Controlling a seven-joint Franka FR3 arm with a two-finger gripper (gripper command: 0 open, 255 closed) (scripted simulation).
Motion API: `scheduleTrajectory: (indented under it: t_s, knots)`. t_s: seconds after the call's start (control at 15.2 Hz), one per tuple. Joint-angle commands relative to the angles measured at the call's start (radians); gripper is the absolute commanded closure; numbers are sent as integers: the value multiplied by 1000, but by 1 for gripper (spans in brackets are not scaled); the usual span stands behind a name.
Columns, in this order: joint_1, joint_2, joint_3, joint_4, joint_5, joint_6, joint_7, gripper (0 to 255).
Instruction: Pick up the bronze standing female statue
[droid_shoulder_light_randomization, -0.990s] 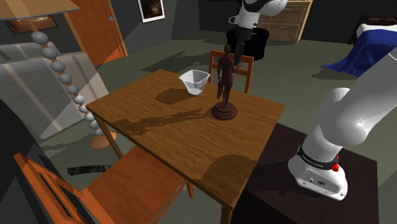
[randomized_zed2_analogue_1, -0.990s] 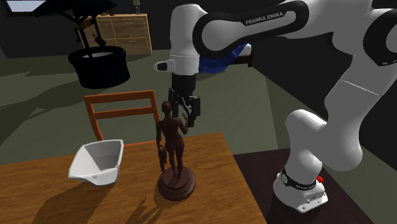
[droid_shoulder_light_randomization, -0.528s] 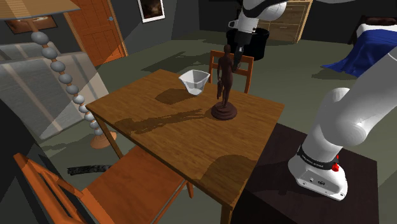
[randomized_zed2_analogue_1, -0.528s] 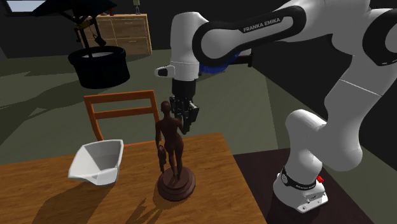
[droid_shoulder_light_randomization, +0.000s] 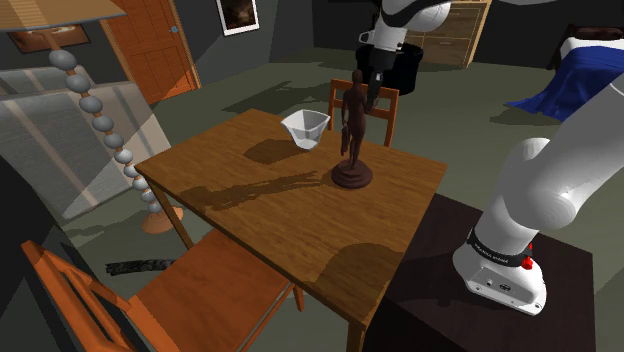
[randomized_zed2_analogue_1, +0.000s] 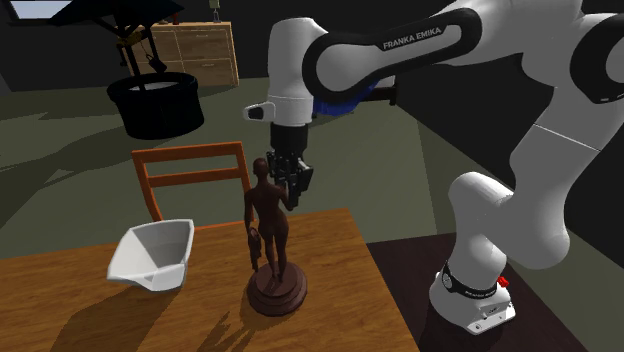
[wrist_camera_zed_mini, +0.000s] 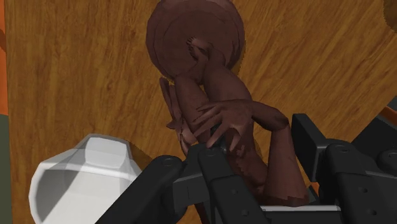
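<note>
A dark brown statue of a standing woman (droid_shoulder_light_randomization: 352, 125) rises upright from a round base on the wooden table (droid_shoulder_light_randomization: 250, 200), near its far edge. My black gripper (droid_shoulder_light_randomization: 372, 95) comes down at her head and shoulders. From the second exterior view, the gripper (randomized_zed2_analogue_1: 290, 180) sits at the raised arm of the statue (randomized_zed2_analogue_1: 270, 225). Looking along the hand, the gripper (wrist_camera_zed_mini: 261, 143) has its fingers open on either side of the statue's (wrist_camera_zed_mini: 216, 95) bent arm and upper body, not yet clasping it. The base still rests on the table.
A white bowl (droid_shoulder_light_randomization: 305, 128) stands on the table beside the statue, at the shoulder view's left. An orange chair (droid_shoulder_light_randomization: 385, 100) stands behind the table's far edge, another (droid_shoulder_light_randomization: 200, 290) at the near side. A beaded lamp post (droid_shoulder_light_randomization: 100, 120) rises at the left.
A second ago the gripper hung higher and off to the side of the statue's head; it then came down around her raised arm. Over the last half second nothing has visibly moved.
</note>
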Motion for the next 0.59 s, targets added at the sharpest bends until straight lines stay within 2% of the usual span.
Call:
scheduleTrajectory:
  t_s: [0.0, 0.53]
  knots:
    - [0, -3, 1, 18, -1, -20, 4, 255]
    - [3, -5, 7, 123, -4, -125, 25, 255]
